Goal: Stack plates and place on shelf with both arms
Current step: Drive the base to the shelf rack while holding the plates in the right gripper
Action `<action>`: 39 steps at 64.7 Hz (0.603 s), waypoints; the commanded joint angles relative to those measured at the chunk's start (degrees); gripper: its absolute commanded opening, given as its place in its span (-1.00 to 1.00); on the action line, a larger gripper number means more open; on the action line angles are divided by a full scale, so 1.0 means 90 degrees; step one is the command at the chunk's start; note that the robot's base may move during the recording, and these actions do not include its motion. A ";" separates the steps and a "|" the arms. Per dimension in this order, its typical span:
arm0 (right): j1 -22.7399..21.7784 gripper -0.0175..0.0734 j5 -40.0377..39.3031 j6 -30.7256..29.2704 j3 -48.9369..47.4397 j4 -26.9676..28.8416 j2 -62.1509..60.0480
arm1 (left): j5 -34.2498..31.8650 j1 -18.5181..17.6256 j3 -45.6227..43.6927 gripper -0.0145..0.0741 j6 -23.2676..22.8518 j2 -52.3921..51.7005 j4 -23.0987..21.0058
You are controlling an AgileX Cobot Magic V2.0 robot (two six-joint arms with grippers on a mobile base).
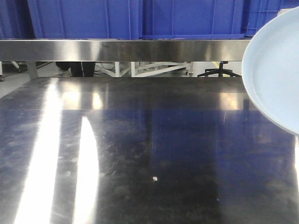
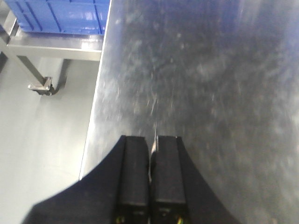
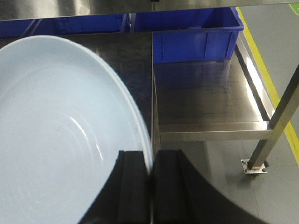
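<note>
One plate [image 3: 56, 140] clamped by rim between right jaws, held above surface [image 1: 140, 154]; left jaws together, empty; stacking, shelf [image 1: 126, 50] placement pending.

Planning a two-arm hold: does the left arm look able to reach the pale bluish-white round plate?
Probably yes: the plate hangs over bare dark steel tabletop; the left gripper, jaws shut, must open first.

One plate [image 1: 275, 70]; two end effectors [image 2: 153, 139] [image 3: 152, 155]; four crates [image 1: 11, 18] [image 1: 84, 18] [image 1: 191, 18] [image 1: 266, 16].
</note>
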 commanded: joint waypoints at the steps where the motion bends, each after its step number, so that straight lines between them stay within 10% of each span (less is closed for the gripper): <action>1: -0.0046 -0.49 -0.0601 -0.0024 -0.0205 -0.0004 -0.0005 | -0.0342 -0.0040 -0.0178 -0.45 -0.0025 -0.0018 0.0104; 39: -0.0046 -0.49 -0.0601 -0.0024 -0.0205 -0.0004 -0.0005 | -0.0342 -0.0040 -0.0178 -0.45 -0.0025 -0.0018 0.0104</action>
